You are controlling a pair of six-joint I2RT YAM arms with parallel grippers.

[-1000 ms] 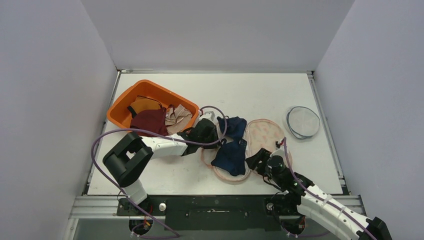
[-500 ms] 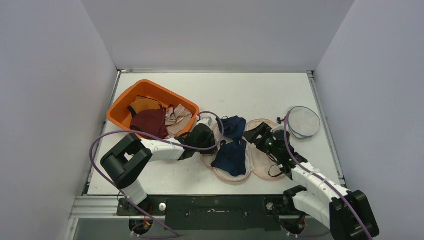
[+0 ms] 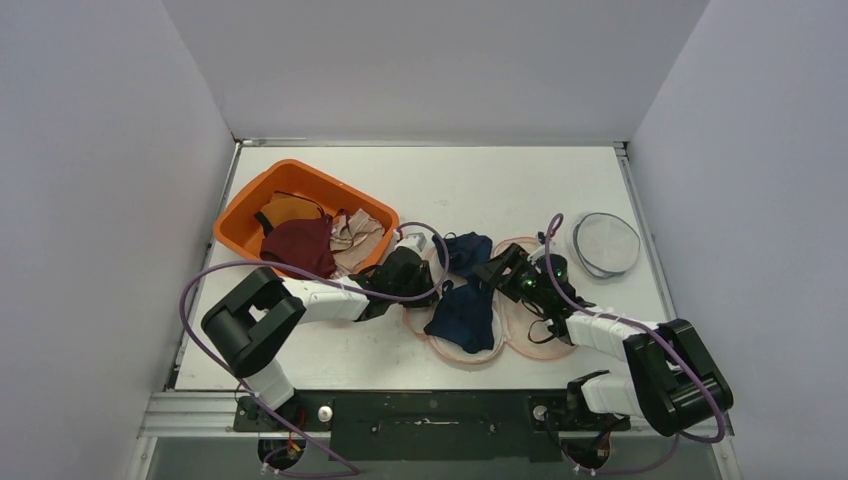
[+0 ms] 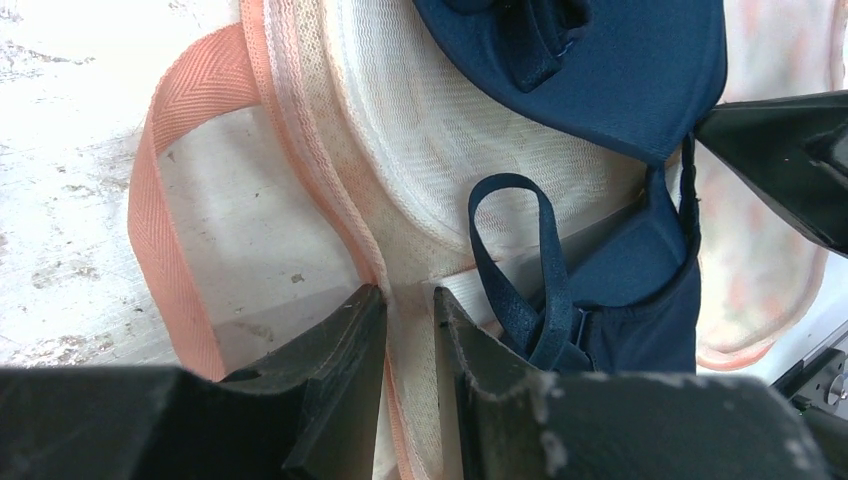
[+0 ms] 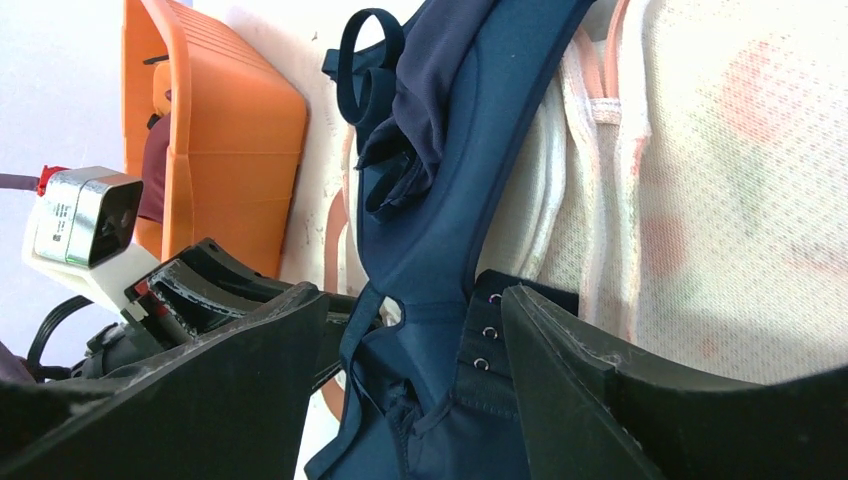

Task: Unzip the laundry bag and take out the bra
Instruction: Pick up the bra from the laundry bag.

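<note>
Already unzipped: laundry bag lies splayed on the surface, navy bra on its mesh lining. Removal is the step in hand. Left hand is nipped nearly closed on the bag's peach rim, anchoring it. Right hand is spread wide astride the bra's band, gripping nothing; next it should close and lift clear. Orange basket holds other garments.

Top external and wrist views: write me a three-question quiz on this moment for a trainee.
1. True or false: the bag is zipped shut.
2. The left gripper pinches: A) the bag's rim, B) a sock, C) a towel.
3. Which garment lies between the open fingers of the right gripper?

Key: 1 false, it lies opened out flat. 2 A. 3 the navy bra.
</note>
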